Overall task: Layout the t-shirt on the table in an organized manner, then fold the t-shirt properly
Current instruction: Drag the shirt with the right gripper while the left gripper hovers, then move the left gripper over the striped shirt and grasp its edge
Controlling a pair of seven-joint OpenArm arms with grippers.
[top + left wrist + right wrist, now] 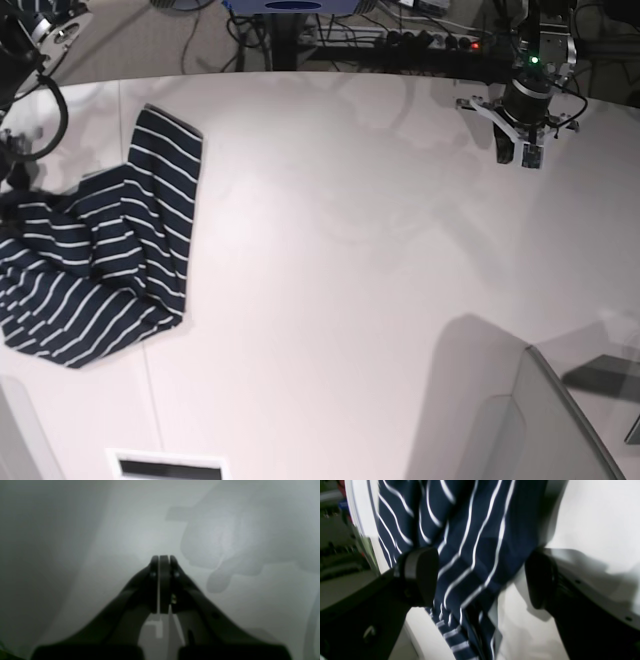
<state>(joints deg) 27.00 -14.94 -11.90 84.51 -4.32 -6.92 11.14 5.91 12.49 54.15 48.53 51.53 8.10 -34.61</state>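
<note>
Right fingers spread wide, shirt lying loose between them, not pinched, crumpled at tabletop edge, not yet laid out. Left fingers pressed together, empty, well apart, probably waiting.

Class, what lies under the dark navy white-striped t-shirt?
The white table lies under the crumpled navy striped t-shirt. Whatever sits beneath its overlapping folds is covered and cannot be seen.

We note the t-shirt as soft striped cloth. The table presents smooth, matt white.
</note>
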